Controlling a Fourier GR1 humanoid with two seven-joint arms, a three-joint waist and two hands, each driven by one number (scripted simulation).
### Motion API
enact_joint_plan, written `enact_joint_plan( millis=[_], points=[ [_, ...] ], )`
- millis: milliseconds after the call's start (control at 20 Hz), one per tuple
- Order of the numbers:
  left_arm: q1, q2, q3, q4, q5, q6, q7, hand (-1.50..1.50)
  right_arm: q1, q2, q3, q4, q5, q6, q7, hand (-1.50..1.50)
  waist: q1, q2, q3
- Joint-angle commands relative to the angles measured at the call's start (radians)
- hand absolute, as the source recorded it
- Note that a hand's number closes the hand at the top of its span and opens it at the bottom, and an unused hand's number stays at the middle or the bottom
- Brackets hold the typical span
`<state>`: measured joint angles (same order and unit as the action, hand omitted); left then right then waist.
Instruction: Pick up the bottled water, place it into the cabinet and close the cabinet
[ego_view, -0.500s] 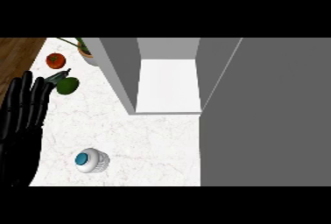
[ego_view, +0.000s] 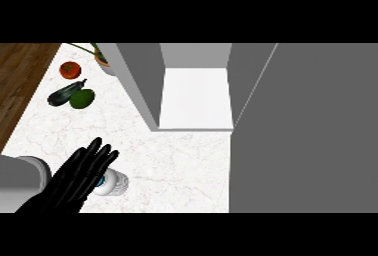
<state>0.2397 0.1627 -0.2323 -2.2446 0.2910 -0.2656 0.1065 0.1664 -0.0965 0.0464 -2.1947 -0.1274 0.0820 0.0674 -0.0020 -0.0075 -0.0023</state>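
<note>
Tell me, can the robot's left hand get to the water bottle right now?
Probably yes. The left hand is right over the bottled water, its straight fingers hiding part of the cap, and nothing shows between them. The eggplant and tomato lie far up the counter.

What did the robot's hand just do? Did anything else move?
The left hand swung in from the counter's left edge toward the bottled water. It now covers the bottle's left side, fingers straight, not gripping. The bottled water, tomato and open cabinet stayed put.
</note>
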Motion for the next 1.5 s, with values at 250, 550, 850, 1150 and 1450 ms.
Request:
enact_joint_plan(
  millis=[250,550,850,1150,1450],
  points=[
    [0.351,0.152,0.004,-0.325,0.274,-0.117,0.133,-1.5,0.204,-0.038,-0.035,-0.239,-0.214,0.074,0.13,-1.5,0.01,-0.002,0.002],
    [0.454,0.162,-0.018,-0.376,0.259,-0.143,0.105,-1.5,0.203,-0.059,-0.057,-0.302,-0.245,0.061,0.212,-1.5,0.015,-0.001,0.003],
    [0.481,0.188,0.043,-0.339,0.27,-0.167,0.049,-1.5,0.265,-0.054,-0.065,-0.382,-0.285,0.076,0.228,-1.5,0.001,-0.002,0.002],
    [0.57,0.198,0.052,-0.366,0.265,-0.202,-0.018,-1.5,0.265,-0.066,-0.111,-0.351,-0.303,0.1,0.197,-1.5,0.007,-0.004,0.003],
    [0.65,0.234,0.117,-0.324,0.285,-0.256,-0.096,-1.5,0.301,-0.054,-0.11,-0.369,-0.316,0.125,0.172,-1.5,0.008,-0.006,0.003]
  ],
)
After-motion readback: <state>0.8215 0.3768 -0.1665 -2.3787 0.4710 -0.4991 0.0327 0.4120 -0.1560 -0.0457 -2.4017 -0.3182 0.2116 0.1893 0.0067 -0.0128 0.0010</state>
